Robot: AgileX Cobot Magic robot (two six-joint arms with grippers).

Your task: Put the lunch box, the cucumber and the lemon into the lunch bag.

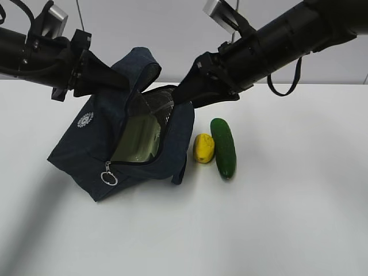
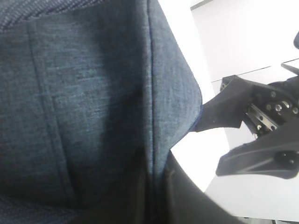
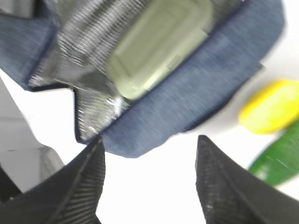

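A: Two things lie outside the lunch bag (image 1: 86,150): the lemon (image 1: 203,148) and the cucumber (image 1: 223,147), side by side on the white table (image 1: 276,218), the cucumber at three o'clock of the lemon and just beside it, both at three o'clock of the bag.

B: And the lunch box (image 1: 138,138)?

A: Inside the bag. Its pale green lid shows through the unzipped mouth against the silvery lining, tilted toward the camera.

B: What about the left gripper (image 1: 118,77)?

A: It sits at the bag's eleven o'clock corner, jaws together, clamped on the navy fabric and holding that flap raised. Its wrist camera shows mostly denim weave.

B: The right gripper (image 3: 149,182)?

A: Its jaws stand apart with nothing between them, hovering at the bag's one o'clock edge, above the opening. The zipper's ring pull (image 1: 108,178) hangs at seven o'clock of the mouth.
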